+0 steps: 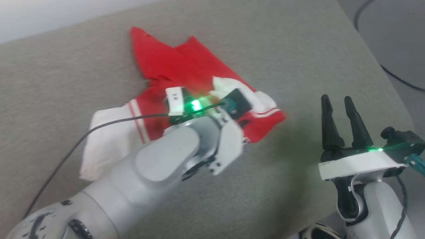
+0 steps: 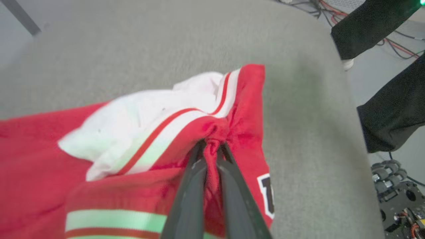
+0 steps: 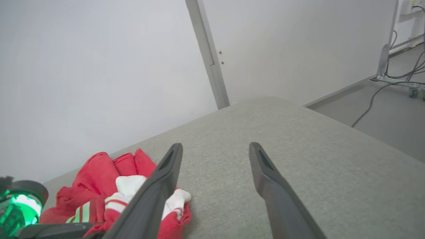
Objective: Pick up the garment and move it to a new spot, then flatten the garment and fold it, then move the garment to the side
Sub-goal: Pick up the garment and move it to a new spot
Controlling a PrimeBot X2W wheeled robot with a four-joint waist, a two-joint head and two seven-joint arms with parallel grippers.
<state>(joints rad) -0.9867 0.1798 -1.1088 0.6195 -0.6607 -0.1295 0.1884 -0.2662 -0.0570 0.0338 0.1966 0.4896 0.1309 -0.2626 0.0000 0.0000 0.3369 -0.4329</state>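
Pinching a fold of the bright red thin jersey shirt, at 11 o'clock on the grey fabric table top: left gripper | right gripper, 4 o'clock, wide, empty | best lifted slowly, evenly.

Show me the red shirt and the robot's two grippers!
shirt (image 1: 179, 63), head view, on its plain red body.
left gripper (image 2: 212, 146), left wrist view, between the fingertips pinching red cloth.
right gripper (image 3: 215, 147), right wrist view, in the gap between its open fingertips.
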